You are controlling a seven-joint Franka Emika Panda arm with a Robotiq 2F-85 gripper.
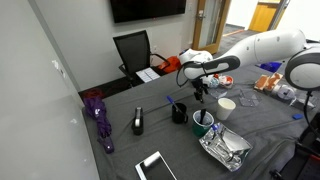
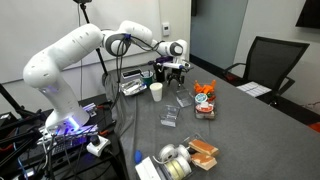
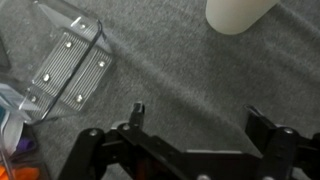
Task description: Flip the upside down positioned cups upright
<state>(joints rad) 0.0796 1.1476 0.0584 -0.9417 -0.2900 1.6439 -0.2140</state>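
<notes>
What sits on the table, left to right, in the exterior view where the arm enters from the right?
purple item → small black item → black mug → green mug → white cup

worktop [image 3: 180, 70]: grey matt cloth, fuzzy weave. cup [image 3: 238, 12]: smooth matt white. container [image 3: 65, 65]: clear glossy ribbed plastic. hand [image 3: 196, 110]: matt black.

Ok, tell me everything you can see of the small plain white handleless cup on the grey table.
The small plain white handleless cup stands on the grey table. It is slightly tapered, smooth and matte, with no marking. Its mouth faces up. Only the table touches it. The open black gripper hovers close beside it, apart. The wrist view shows only its edge.
</notes>
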